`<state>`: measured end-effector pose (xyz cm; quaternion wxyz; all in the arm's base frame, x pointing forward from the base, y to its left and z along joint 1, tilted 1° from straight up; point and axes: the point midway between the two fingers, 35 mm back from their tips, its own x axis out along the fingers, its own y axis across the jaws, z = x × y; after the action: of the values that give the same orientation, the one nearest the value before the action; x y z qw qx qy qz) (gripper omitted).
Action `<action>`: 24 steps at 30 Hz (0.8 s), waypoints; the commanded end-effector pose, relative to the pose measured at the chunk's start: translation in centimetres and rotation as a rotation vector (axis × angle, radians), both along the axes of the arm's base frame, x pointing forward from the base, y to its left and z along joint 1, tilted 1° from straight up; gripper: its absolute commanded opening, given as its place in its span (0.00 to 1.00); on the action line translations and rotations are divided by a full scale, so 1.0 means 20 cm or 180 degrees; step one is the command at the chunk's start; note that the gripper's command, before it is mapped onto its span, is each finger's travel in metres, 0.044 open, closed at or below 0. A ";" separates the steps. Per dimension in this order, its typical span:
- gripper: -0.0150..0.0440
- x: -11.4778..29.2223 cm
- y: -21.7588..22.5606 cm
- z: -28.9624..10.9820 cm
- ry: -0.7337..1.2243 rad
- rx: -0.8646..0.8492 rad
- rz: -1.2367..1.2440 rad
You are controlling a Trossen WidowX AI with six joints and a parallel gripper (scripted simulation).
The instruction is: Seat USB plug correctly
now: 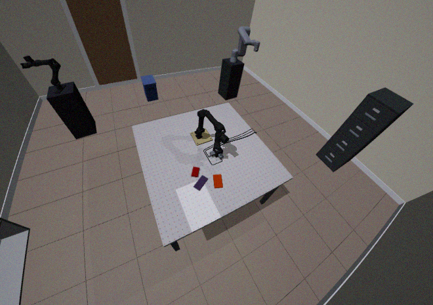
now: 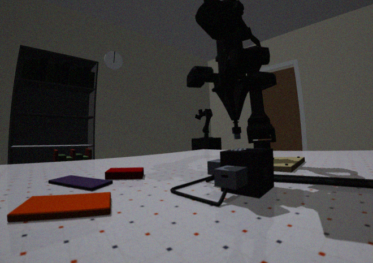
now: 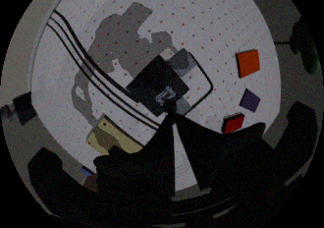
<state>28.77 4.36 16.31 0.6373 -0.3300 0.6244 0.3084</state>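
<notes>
- The arm (image 2: 236,57) stands on a tan base plate (image 2: 295,160) mounted on the white dotted desk (image 2: 186,238).
- The gripper (image 2: 237,130) points straight down and hangs above the power cube (image 2: 255,176), clear of the cube's top face.
- The gripper is closed on the USB plug (image 2: 237,134); the plug's light tip projects below the fingertips, with a visible gap between it and the cube top.
- In the wrist view, the gripper (image 3: 175,116) sits over the near edge of the power cube (image 3: 156,86), and light socket markings show on the cube's top face. The plug itself cannot be made out in this view.
- Grey plugs (image 2: 230,176) occupy the cube's side faces. Black cables (image 2: 199,196) run from them across the desk, one looping in front of the cube.
- Three flat blocks lie on the desk, well apart from the cube: an orange block (image 2: 62,205), a purple block (image 2: 80,181) and a red block (image 2: 124,172).
- In the top view, the power cube (image 1: 216,154) sits near the desk centre, just beside the base plate (image 1: 206,138).
</notes>
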 end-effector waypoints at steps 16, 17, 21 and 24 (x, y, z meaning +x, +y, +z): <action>0.25 0.00 0.00 0.00 -0.0028 0.0045 -0.1554; 0.25 0.00 0.00 0.00 -0.0029 0.0048 -0.1638; 0.25 0.00 0.00 0.00 -0.0036 0.0058 -0.1971; 0.25 0.00 0.00 0.00 -0.0041 0.0065 -0.2221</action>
<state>28.77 4.36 16.31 0.7080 -0.1168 0.6892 0.1003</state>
